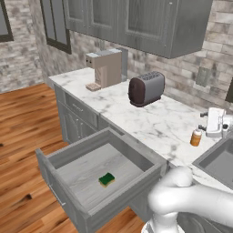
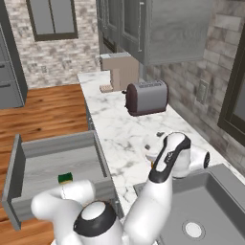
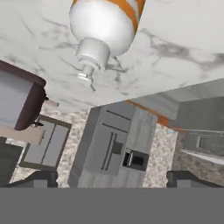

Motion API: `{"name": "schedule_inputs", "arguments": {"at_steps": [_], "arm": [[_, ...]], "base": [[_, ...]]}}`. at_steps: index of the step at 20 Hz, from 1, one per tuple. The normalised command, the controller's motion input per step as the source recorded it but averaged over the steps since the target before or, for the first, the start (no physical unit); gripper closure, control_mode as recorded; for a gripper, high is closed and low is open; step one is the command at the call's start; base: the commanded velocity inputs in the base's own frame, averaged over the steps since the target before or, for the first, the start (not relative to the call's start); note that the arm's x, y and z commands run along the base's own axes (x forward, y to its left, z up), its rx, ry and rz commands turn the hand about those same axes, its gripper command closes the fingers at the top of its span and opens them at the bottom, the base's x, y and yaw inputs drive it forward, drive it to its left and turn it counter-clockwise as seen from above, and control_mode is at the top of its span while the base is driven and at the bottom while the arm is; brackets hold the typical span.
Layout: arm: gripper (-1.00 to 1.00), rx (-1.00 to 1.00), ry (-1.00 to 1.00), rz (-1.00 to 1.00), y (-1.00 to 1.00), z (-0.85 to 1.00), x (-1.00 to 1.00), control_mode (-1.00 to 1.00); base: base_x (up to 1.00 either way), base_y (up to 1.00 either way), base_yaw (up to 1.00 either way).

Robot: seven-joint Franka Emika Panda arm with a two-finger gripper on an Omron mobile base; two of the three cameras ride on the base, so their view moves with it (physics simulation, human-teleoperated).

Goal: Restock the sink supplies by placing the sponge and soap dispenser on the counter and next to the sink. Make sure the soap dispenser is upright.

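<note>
Soap dispenser [image 1: 196,137], our small orange bottle with its white pump, stands upright on the white marble counter [image 1: 150,119] beside the grey metal sink [image 1: 220,161]; the green sponge [image 1: 107,179] is left in the open grey drawer [image 1: 93,170]. Our gripper [image 1: 226,123] reaches level beside the bottle, fingers spread, holding nothing.

Sink [image 1: 217,160] cut by left base view's right edge, dispenser [image 3: 107,24] cropped at hand view's top, sponge [image 2: 65,178] partly behind arm, dispenser's pump perhaps too small to tell in left view.
</note>
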Motion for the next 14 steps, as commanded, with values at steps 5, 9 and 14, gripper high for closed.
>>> {"name": "schedule_inputs", "arguments": {"at_steps": [5, 9, 14], "arm": [[-1.00, -0.26, -0.07, -0.05, 0.82, 0.72, -0.11, -1.00], [-1.00, -0.31, -0.07, 0.00, 0.93, 0.55, -0.14, -1.00], [-1.00, -0.35, -0.05, 0.00, 1.00, 0.19, -0.13, -1.00]], "base": [[0.00, 0.00, 0.00], [0.00, 0.00, 0.00], [0.00, 0.00, 0.00]]}}
